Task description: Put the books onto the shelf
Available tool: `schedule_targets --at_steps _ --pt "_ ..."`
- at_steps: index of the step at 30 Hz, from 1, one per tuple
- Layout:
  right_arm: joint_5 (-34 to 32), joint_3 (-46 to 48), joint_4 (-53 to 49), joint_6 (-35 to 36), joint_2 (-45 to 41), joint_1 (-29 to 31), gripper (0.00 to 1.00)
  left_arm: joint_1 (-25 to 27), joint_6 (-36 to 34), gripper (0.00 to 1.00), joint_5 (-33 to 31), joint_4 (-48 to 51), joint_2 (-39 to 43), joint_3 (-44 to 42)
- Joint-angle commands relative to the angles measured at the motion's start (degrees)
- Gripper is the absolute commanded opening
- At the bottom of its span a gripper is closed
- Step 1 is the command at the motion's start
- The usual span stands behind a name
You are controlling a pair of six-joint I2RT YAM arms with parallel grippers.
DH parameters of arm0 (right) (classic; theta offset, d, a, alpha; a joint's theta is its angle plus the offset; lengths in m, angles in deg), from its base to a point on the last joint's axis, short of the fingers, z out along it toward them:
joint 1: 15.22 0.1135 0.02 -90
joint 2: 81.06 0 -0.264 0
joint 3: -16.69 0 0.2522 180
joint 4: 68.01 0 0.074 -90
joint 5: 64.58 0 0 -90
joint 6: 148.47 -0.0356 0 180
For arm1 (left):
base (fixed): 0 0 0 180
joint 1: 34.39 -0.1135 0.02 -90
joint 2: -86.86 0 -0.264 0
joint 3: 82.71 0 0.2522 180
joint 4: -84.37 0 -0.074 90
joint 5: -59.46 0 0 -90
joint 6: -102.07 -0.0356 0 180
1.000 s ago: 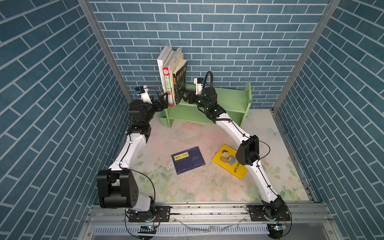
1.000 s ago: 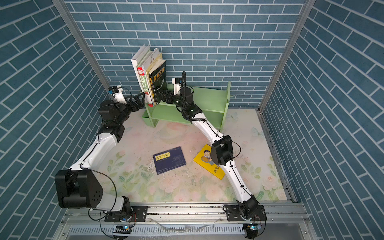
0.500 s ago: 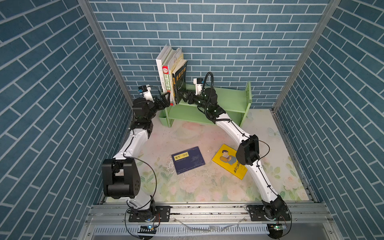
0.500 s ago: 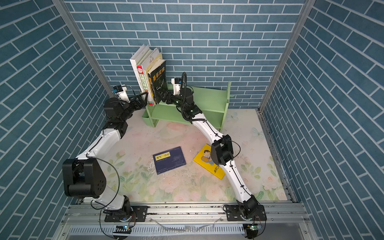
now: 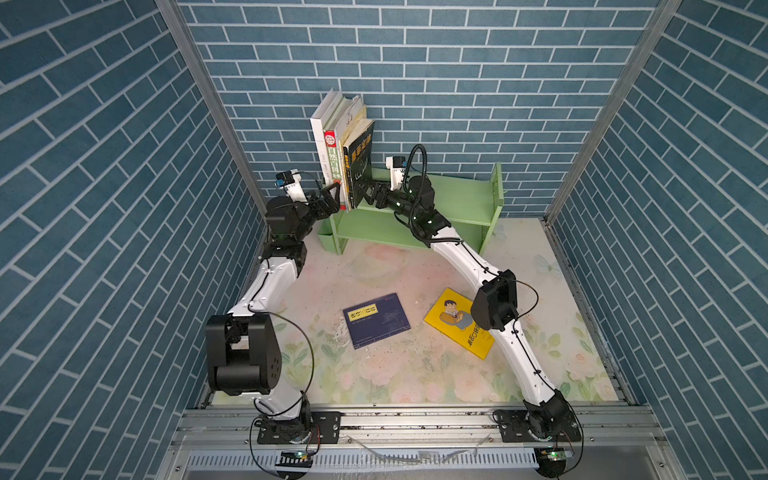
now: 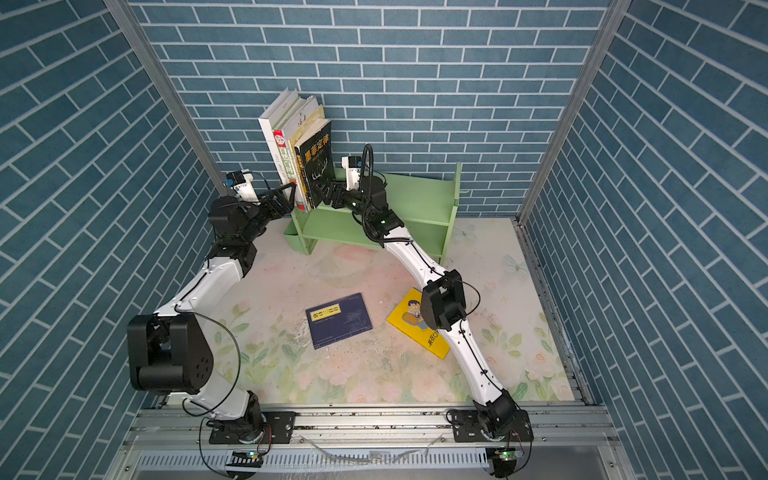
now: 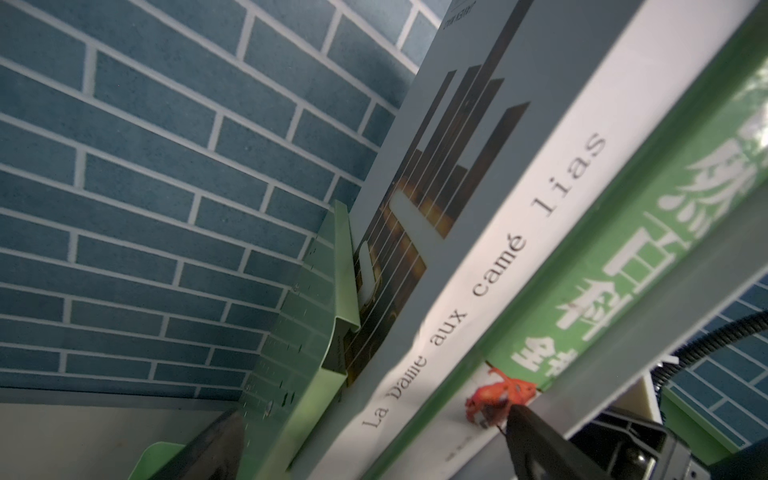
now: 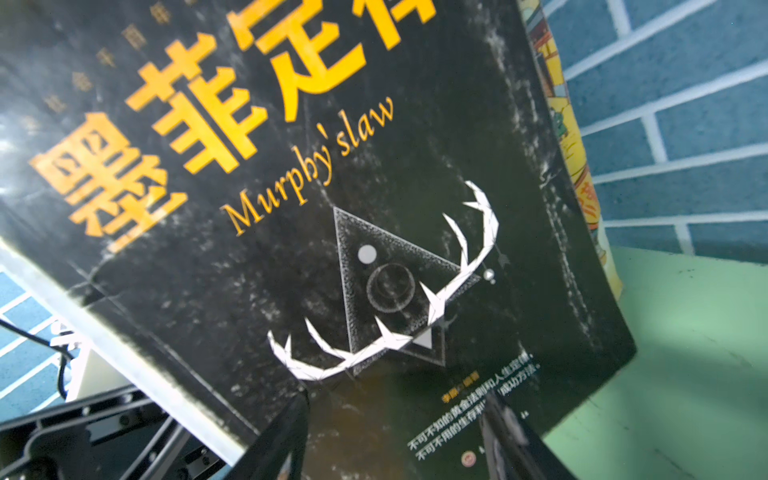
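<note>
Five of the seven books already stand on the top board of the small light green wooden shelf. The shelf sits at the far side of the flowery surface, against the blue brick wall. The books are packed together at its left end. From left to right they are:

- the plain white book with the black French title
- the green-and-red nature book
- a thin white book
- a pale yellow book
- the black book with gold letters

Two books are still left. The navy book lies flat near the middle of the surface. The bright yellow book with the cartoon man lies just to its right, partly hidden under the right arm.

The left fingers are spread as wide as they go and hold nothing. They sit at the left end of the shelf, close to the spines of the white and green books. The right fingers are partly spread and hold nothing too. Their tips are low down at the black book's front cover, but I cannot tell if they touch it.

It looks like both arms are steadying the row from its two ends. So most of the job is done. The navy and yellow books still need to be picked up and put on the shelf. There is lots of room on its right side.
</note>
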Motion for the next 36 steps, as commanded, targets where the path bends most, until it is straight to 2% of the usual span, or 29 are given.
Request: schedule_targets --at_steps 1,7,15,36 --pt "1.1 4.3 -11.4 -1.6 4.7 0.6 0.67 -0.4 -0.2 1.0 2.1 -2.3 3.9 -3.1" --pt "0.8 5.6 -11.5 -1.1 3.6 0.2 0.67 -0.4 -0.7 1.0 3.7 -0.9 4.9 -4.2" --pt "0.7 6.3 -11.7 -0.6 2.7 -0.1 0.67 -0.4 1.1 1.0 5.6 -2.3 1.6 -1.7" --pt "0.8 5.8 -11.9 0.5 3.0 -0.4 0.67 -0.3 4.0 1.0 5.3 -6.1 -4.6 1.5"
